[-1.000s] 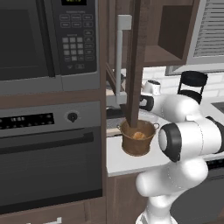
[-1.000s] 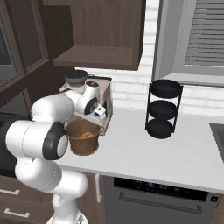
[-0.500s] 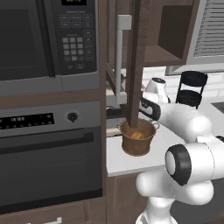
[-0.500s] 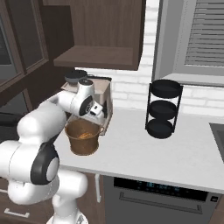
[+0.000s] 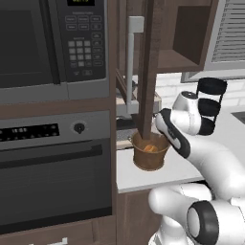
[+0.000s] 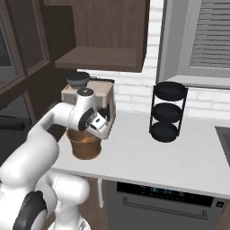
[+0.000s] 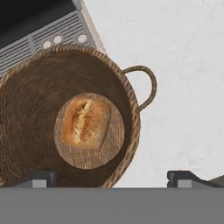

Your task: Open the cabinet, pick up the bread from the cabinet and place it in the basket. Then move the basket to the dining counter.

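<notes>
Bread (image 7: pixel 85 122) is seen lying flat on the woven bottom of the basket (image 7: pixel 131 109), released and untouched, in the hand view. Over the last second the arm has been swung from a folded pose, with its big joint in front of the basket, to a reach across the white bench (image 6: pixel 179 157); the hand is now held above the basket's rim, looking straight down into it. The gripper (image 7: pixel 111 177) is shown with its jaws spread wide and nothing between them, one tip over the basket's inside, the other over bare bench beyond the rim. The basket itself has not been shifted: it is found on the same spot at the bench's left end, just in front of the coffee machine (image 6: pixel 103 96) and below the cabinet (image 5: pixel 148 62), whose door is swung open edge-on with its silver bar handle (image 5: pixel 134 57) facing the camera.

By this evidence the first half of the job is judged done: cabinet opened, bun dropped in. What is left is the carry to the dining counter, for which a grip on the rim or on the side loop handle (image 7: pixel 146 85) is likely needed. The black tiered stand (image 6: pixel 168 112) is kept well apart, to the right.
</notes>
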